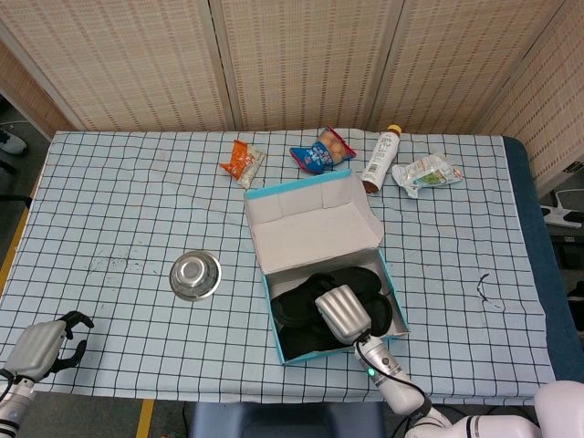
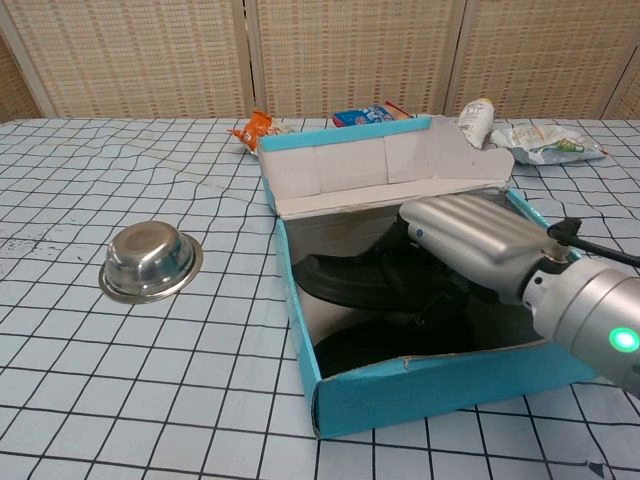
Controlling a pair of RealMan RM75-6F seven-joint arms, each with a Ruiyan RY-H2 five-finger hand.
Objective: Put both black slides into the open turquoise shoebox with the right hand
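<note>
Head view. The open turquoise cardboard shoebox [image 1: 315, 242] sits mid-desk on the checked cloth, lid flap raised at the far side. Both black rubber slides [image 1: 301, 319] lie inside the tray, one overlapping the other. My right hand [image 1: 342, 313] is over the tray, its silver back covering the slides' middle; from here I cannot tell what the fingers are doing. My left hand [image 1: 38, 348] rests at the near left edge of the desk [image 1: 109, 210], fingers curled in, holding nothing. A small steel bowl [image 1: 195, 274] stands left of the box, well apart.

Chest view. My right hand [image 2: 470, 250] is down inside the shoebox [image 2: 430, 385], dark fingers curled onto the upper black slide [image 2: 345, 278], which rests tilted across the lower slide [image 2: 370, 350]. I judge the hand is gripping the upper slide, though the contact itself is shadowed.

Handling assessment. The slides look light, flexible and slightly grippy, not fragile. Being soft, a slide will sag if taken at one end; the strap or the sole's mid-section is the sound place to hold. The thin cardboard walls will give if pushed, so fingers should lift straight up on release. The upper slide is not yet lying flat; I judge it will settle once freed.
</note>
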